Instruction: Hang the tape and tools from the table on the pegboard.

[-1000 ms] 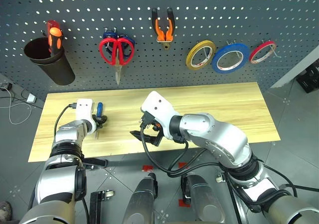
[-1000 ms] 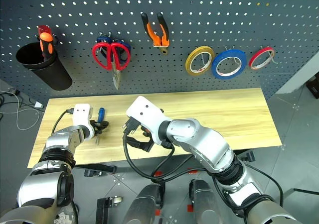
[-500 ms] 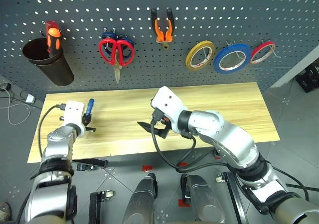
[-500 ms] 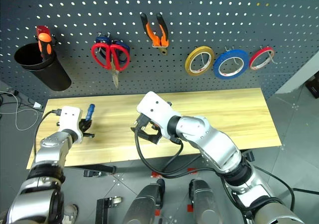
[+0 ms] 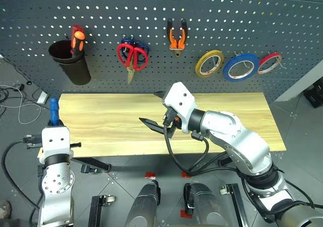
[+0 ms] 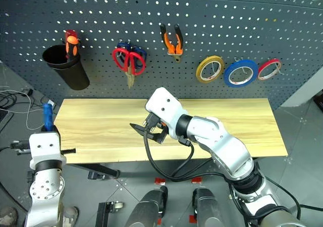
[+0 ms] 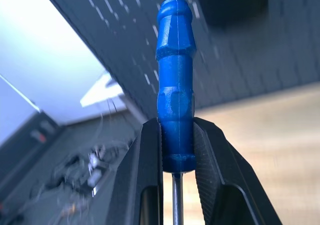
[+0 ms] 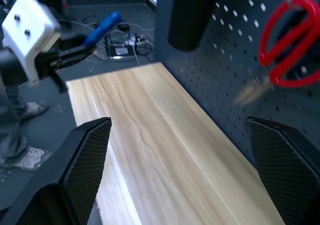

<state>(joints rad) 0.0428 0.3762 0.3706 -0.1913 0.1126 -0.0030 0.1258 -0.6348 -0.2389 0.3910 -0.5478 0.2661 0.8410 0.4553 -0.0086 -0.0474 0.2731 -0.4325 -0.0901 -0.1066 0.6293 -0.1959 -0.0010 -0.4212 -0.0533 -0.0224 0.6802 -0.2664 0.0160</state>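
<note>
The left claw (image 7: 176, 157) was clamped tight on the blue-handled screwdriver (image 7: 175, 85), both black fingers (image 7: 145, 175) pinching the bottom end of the handle, with the metal shaft running down between them. The handle stuck straight up out of that claw, off the worktop's left end and clear of the wood.

The right claw (image 5: 157, 109) was spread wide with nothing in it, hanging over the middle of the worktop (image 5: 111, 126). From that claw's own camera you could see the left claw and its screwdriver across the planks, well apart from it.

Past both claws, up on the pegboard (image 5: 252, 15), most of the stuff was already on hooks. Closest behind the left claw was a black cup (image 5: 70, 63) holding an orange-and-red-handled screwdriver (image 5: 76, 37). Behind the right claw hung the red-handled scissors (image 5: 132, 59), overlapping a dark blue-handled pair (image 5: 143, 49), and the pliers (image 5: 176, 34) with orange-and-black handles. Further along to that claw's right sat a yellow roll (image 5: 209, 63), then the blue tape (image 5: 241, 67), then a red roll (image 5: 269, 63).
</note>
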